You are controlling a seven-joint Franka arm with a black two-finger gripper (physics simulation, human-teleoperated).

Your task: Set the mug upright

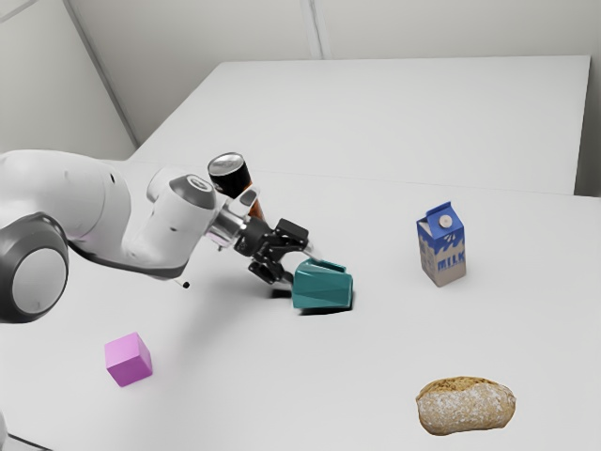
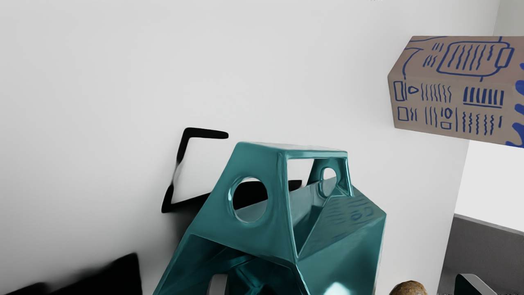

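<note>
Pale walls [image 1: 188, 28] rise behind a broad white table [image 1: 235, 395], where the arm [image 1: 183, 225] reaches in from the exterior view's left. At its end, the black gripper [image 1: 300, 268] hangs low over the surface, its fingers spread wide and nothing clasped between them. Just ahead of the fingertips is the teal mug [image 1: 322, 288], lying on its side on the table with a dark hollow turned toward the gripper. In the wrist view, one finger [image 2: 219, 284] overlaps that hollow, while the other stands apart, beyond the mug's outer side; whether the first touches it, I cannot tell.

Farther out, a black and orange can [image 1: 229, 176] stands partly hidden behind the arm. An upright milk carton [image 1: 443, 254] sits beyond the mug, toward the exterior view's right, with a bread loaf [image 1: 467, 409] nearer that camera. Toward the exterior view's left is a pink cube [image 1: 129, 360].
</note>
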